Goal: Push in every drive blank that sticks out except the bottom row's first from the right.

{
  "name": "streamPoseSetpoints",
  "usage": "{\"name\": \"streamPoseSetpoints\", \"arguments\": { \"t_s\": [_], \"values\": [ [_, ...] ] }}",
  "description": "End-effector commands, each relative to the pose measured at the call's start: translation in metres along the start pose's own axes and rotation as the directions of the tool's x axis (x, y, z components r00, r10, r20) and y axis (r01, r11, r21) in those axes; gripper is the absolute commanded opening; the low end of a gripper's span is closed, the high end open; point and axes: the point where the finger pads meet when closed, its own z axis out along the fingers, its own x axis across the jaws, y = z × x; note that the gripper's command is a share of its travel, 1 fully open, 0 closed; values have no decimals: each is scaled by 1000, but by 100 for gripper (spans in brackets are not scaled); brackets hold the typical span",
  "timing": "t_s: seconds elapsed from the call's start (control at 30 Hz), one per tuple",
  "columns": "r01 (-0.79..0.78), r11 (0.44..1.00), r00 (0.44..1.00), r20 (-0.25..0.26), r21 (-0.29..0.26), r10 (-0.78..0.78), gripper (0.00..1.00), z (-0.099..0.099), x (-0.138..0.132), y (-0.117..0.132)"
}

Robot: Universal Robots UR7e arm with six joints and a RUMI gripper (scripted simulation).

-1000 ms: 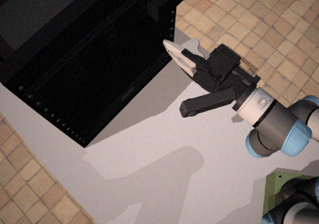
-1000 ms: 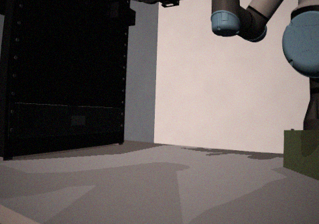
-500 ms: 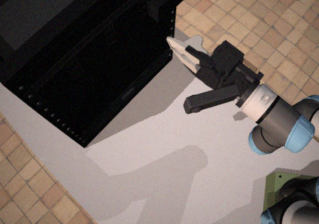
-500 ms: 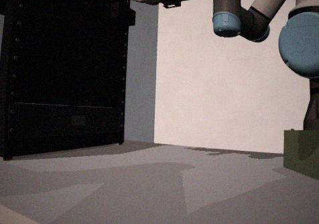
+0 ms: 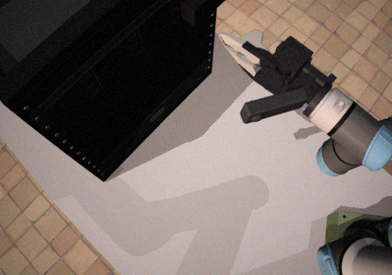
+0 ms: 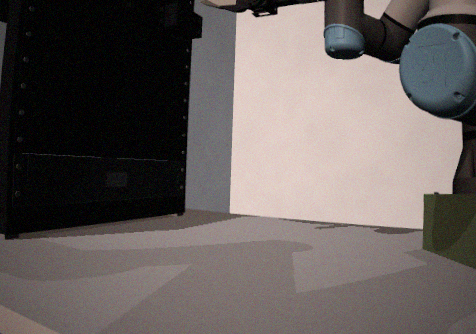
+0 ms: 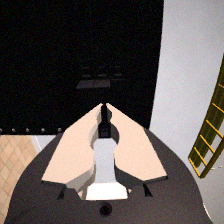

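1. The rack (image 5: pixel 123 83) is being carried on the worktop (image 5: pixel 231 178), toward its far left corner as the exterior view shows it.
2. The arm's base block (image 6: pixel 450 226) is being borne at the worktop's right edge, well apart from the rack.
3. The gripper (image 5: pixel 224 39) is being held above the worktop, just off the rack's upper right front corner and apart from it, its fingertips pressed together and directed at the rack's front.
4. Floor tiles (image 5: pixel 321 17) are being shown beyond the worktop's edges.
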Motion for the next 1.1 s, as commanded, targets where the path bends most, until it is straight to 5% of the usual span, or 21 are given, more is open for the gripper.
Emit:
{"name": "streamPoseSetpoints", "arguments": {
  "t_s": [0.0,0.53,1.07],
  "values": [
    [0,1000,1000,-1,3,0,0,0,2,17],
    [0,1000,1000,-1,3,0,0,-1,5,56],
    [0,1000,1000,-1,3,0,0,4,5,60]
  ]
}}
